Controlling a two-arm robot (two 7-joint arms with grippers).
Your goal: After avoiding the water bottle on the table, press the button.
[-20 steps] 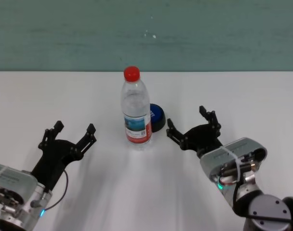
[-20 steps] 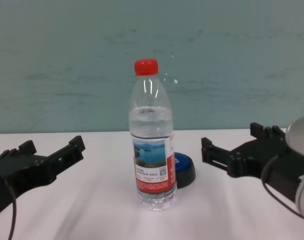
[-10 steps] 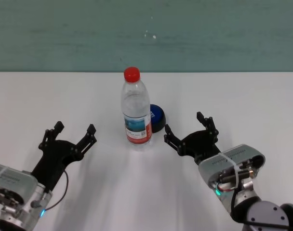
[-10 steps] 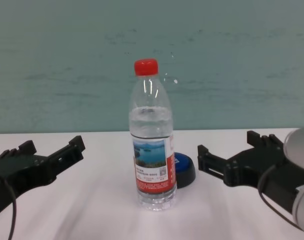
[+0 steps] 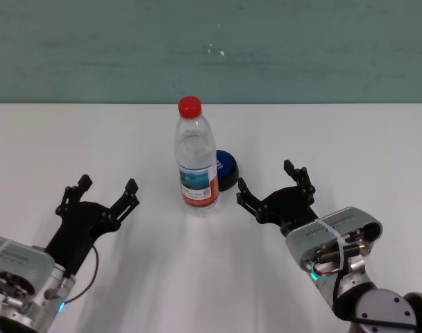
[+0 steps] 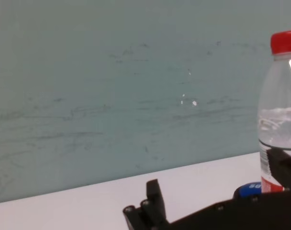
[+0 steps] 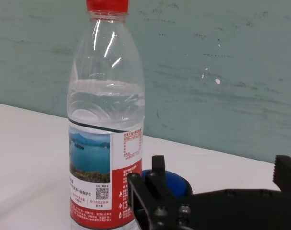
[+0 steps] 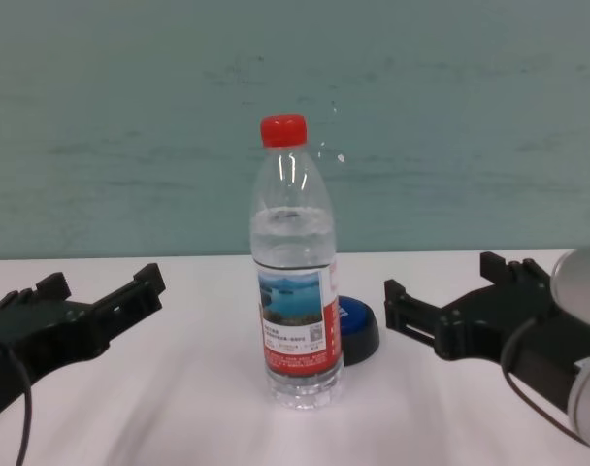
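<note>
White table (image 5: 72,139); water bottle (image 5: 196,166) upright, part-full.

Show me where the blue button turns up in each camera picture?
Head view: button just behind the water bottle, toward the robot's right.
Chest view: button peeking out beside the bottle's base.
Left wrist view: blue sliver by the bottle.
Right wrist view: button behind a gripper finger.
Shared landmark: the bottle.

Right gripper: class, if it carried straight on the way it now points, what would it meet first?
Probably the button. The right gripper, open, points toward it, just right of the water bottle. Its left finger might graze the bottle; depth is unclear.
</note>
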